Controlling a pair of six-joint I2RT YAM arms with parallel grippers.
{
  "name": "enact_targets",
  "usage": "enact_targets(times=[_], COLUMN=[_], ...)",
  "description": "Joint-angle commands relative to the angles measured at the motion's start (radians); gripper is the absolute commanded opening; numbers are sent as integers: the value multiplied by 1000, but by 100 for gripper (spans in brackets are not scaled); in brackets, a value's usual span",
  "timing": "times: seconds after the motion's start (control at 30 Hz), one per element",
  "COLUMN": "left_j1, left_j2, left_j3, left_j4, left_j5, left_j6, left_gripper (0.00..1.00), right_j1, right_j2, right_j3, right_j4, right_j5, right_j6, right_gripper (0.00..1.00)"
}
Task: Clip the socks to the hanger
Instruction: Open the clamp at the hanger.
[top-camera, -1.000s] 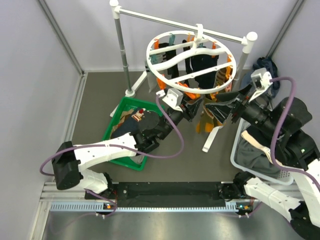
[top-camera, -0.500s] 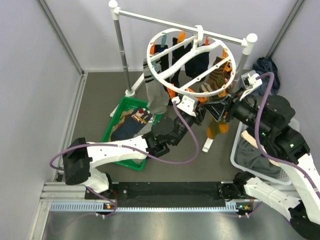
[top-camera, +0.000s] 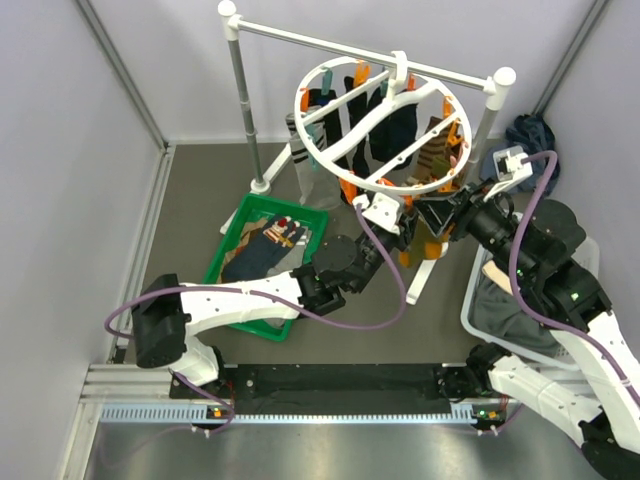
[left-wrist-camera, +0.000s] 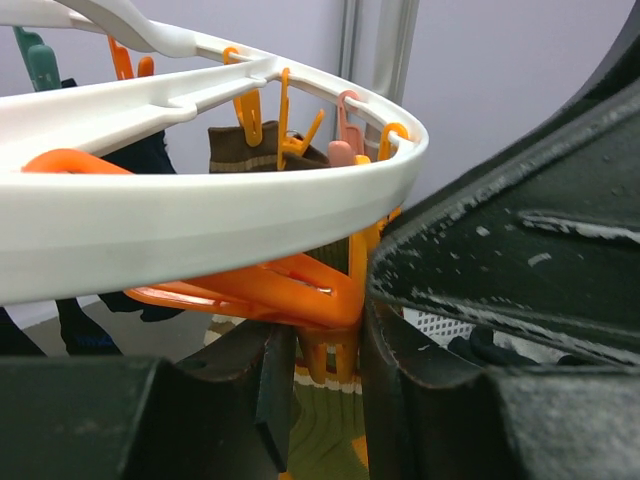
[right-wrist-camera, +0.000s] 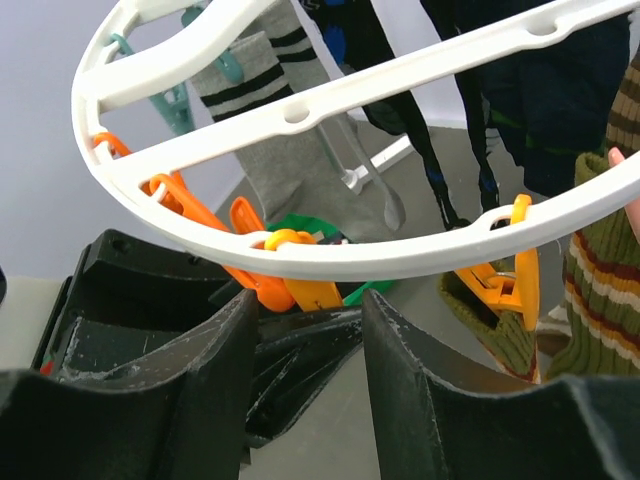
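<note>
The white ring hanger (top-camera: 385, 120) hangs from the rail with several socks (top-camera: 395, 125) clipped under it. In the left wrist view my left gripper (left-wrist-camera: 325, 345) is shut on an orange clip (left-wrist-camera: 300, 295) at the ring's near rim (left-wrist-camera: 200, 215). An olive striped sock (left-wrist-camera: 340, 425) hangs just below that clip. My right gripper (right-wrist-camera: 305, 340) is open beneath the ring (right-wrist-camera: 400, 255), nothing between its fingers, close to another orange clip (right-wrist-camera: 310, 290). From above, the left gripper (top-camera: 393, 215) and right gripper (top-camera: 440, 215) face each other under the ring's front edge.
A green tray (top-camera: 235, 225) with loose socks (top-camera: 265, 245) lies left of the arms. A white lattice basket (top-camera: 475, 310) with dark cloth stands at the right. The rail stand's posts (top-camera: 243, 100) and foot (top-camera: 420, 280) flank the hanger.
The left gripper has moved right along the ring's front rim and the ring has swung and turned. The right gripper's jaws have narrowed and it has drawn in under the rim.
</note>
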Motion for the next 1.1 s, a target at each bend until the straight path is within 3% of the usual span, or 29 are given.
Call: enact_targets(times=[0.0,0.33,0.5,0.67,0.83,0.93,1.07], left_j1=[-32,-52,-53,-52,-42,-6,77], left_j2=[20,22,5,-46,-86,-105,-136], left_j3=[29,30,4,-66,-140,-171,-188], left_j4=[-9,5,24,74,134,168,174], left_j5=[49,72,69,67,84,141,305], left_j6=[24,41,42,56,62,36,-126], left_gripper=[25,39,52,58,72,77,78], right_j1=[-3,-3,-3,-1,-3,-1,-1], right_j2=[-8,6,3,0,-2,-5,-6], right_j3=[-18,-38,-38,-30,-16,7,36], right_j4=[135,173,169,158,155,141,100], right_j5=[30,63,74,112,114,102,86], right_j6=[43,66,60,35,20,9,-14], right_gripper=[45,40,27,11,5,4,4])
